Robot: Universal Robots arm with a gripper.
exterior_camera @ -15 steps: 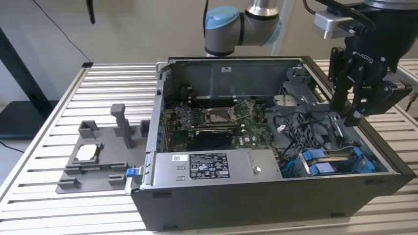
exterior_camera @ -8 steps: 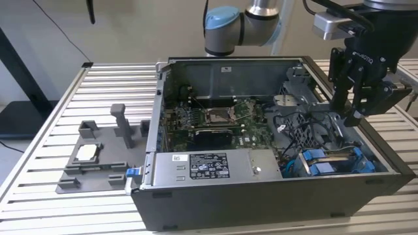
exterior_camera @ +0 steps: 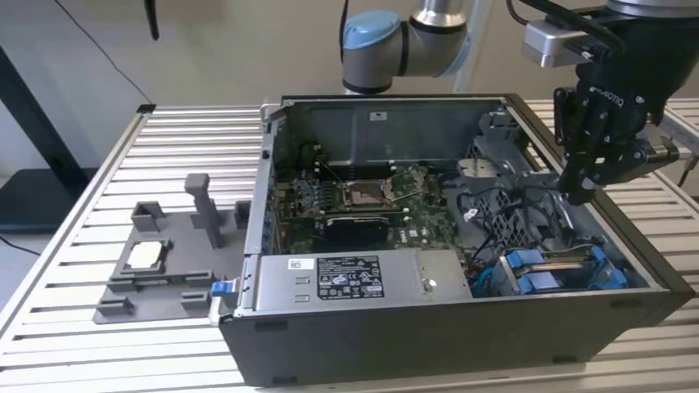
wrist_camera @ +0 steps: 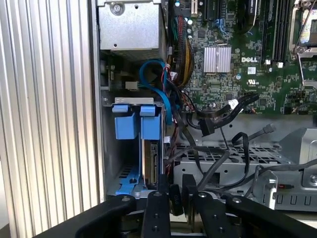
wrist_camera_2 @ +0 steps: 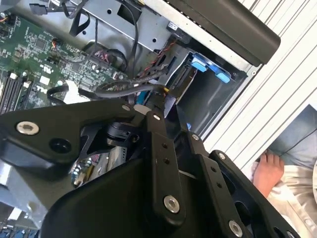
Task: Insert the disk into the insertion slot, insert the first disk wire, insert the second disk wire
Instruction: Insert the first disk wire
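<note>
The disk stands on edge inside the insertion slot, its blue carrier tabs at the bay's mouth. In the exterior view the disk and its blue carrier sit at the case's near corner on that view's right. My gripper hangs over that side of the case, above the bay. In both wrist views my gripper is shut on the black connector of a disk wire, whose black cable trails toward the motherboard. The connector is a short way from the disk's bare end.
The open case lies on a slatted metal table. Inside are the motherboard, loose black cables, a blue cable and the grey power-supply box. A grey fixture stands on the exterior view's left. A person's hand is beside the table.
</note>
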